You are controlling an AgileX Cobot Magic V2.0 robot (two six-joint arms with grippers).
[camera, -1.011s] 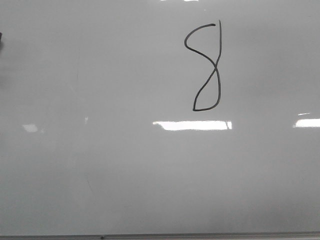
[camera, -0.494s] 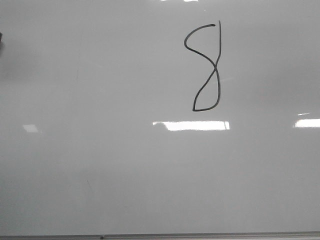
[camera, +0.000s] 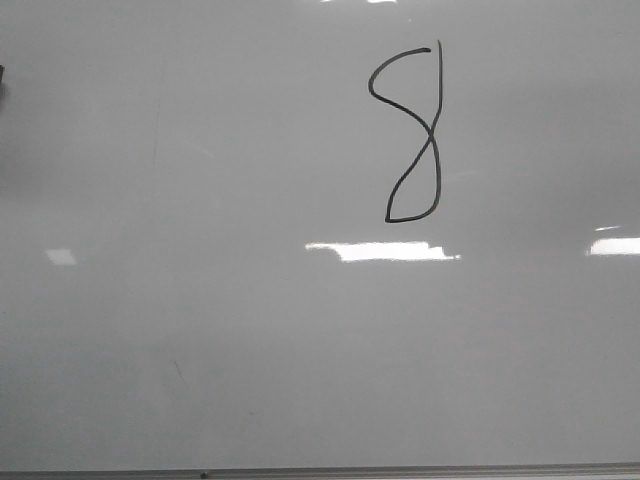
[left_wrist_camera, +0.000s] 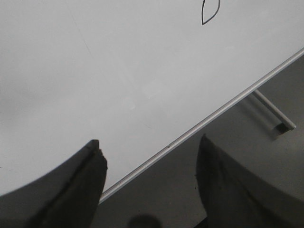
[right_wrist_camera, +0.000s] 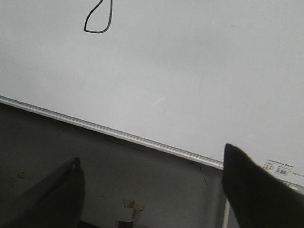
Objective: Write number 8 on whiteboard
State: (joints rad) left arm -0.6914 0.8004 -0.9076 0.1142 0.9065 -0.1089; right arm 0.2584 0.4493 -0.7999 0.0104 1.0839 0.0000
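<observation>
The whiteboard (camera: 200, 300) fills the front view, glossy pale grey with light reflections. The number 8 (camera: 432, 130) is drawn on it in thin black line at the upper right, tall and narrow with a pointed lower loop. Its lower loop also shows in the left wrist view (left_wrist_camera: 210, 12) and in the right wrist view (right_wrist_camera: 98, 21). My left gripper (left_wrist_camera: 149, 156) is open and empty, hanging over the board's frame edge (left_wrist_camera: 199, 126). My right gripper (right_wrist_camera: 152, 164) is open and empty, off the board over the dark floor. No marker is in view. Neither gripper shows in the front view.
The board's thin grey frame (camera: 320, 472) runs along the bottom of the front view. A dark floor (right_wrist_camera: 118, 175) lies beyond the frame (right_wrist_camera: 142, 141). A metal stand leg (left_wrist_camera: 275, 111) sticks out under the board. A small label (right_wrist_camera: 280, 168) sits near the board's corner.
The number 8 and the board are unchanged. Only the bright reflection under the 8 has shifted and shrunk a little.
</observation>
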